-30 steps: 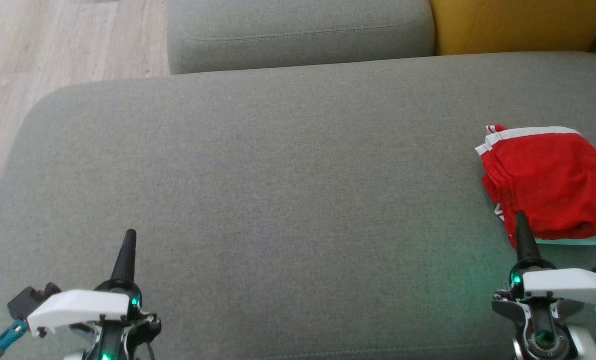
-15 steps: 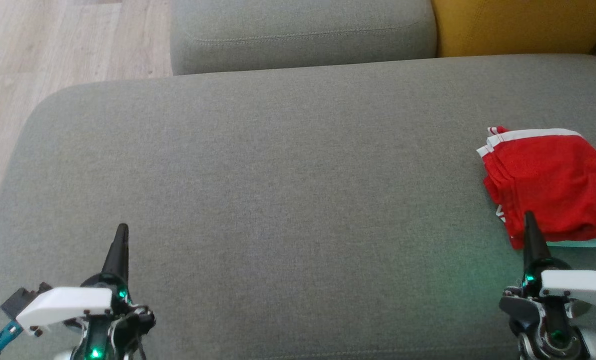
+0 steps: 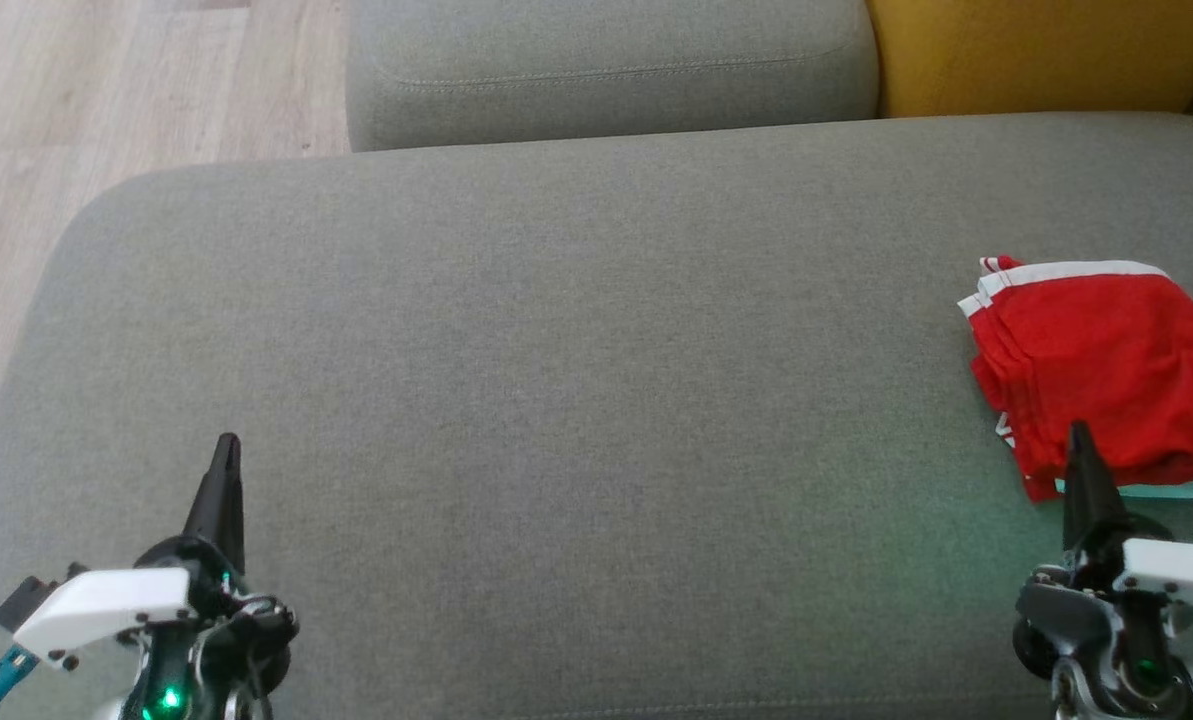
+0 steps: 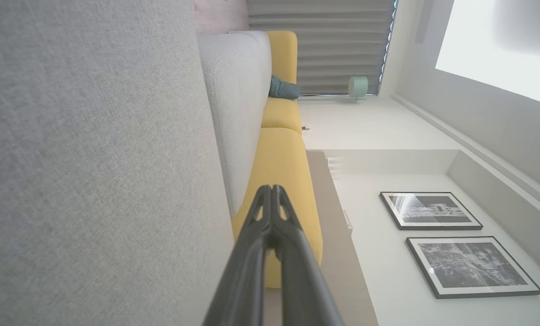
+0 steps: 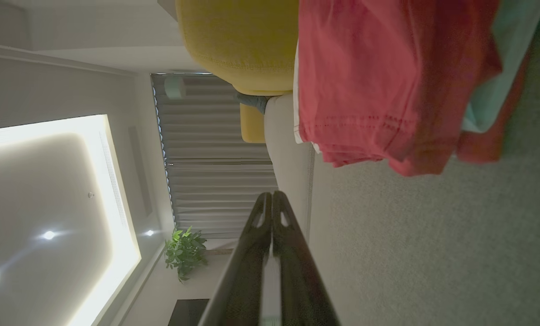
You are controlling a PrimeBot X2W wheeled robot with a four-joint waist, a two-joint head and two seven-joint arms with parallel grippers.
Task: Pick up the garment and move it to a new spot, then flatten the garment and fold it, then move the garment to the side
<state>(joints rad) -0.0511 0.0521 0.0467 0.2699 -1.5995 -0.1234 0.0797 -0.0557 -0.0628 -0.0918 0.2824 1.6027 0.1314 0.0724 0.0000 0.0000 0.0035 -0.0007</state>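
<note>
My two dark-fingered claws pointed away from me over a broad grey sofa cushion (image 3: 576, 380). My left claw (image 3: 228, 442) sat low on the left above bare fabric, its two fingers pressed together to a single point and holding nothing. My right claw (image 3: 1080, 430) sat low on the right, also pinched fully together and empty. Its tip was just beside the near edge of the red garment (image 3: 1096, 350). The garment lay folded in a loose stack on the far right of the cushion, with white trim along its far edge. A strip of pale teal cloth (image 3: 1146, 490) showed under its near edge. Beyond the cushion were a grey back cushion (image 3: 606, 60), a yellow cushion (image 3: 1036, 50) to its right, and pale wooden floor (image 3: 106, 100) to the left.
</note>
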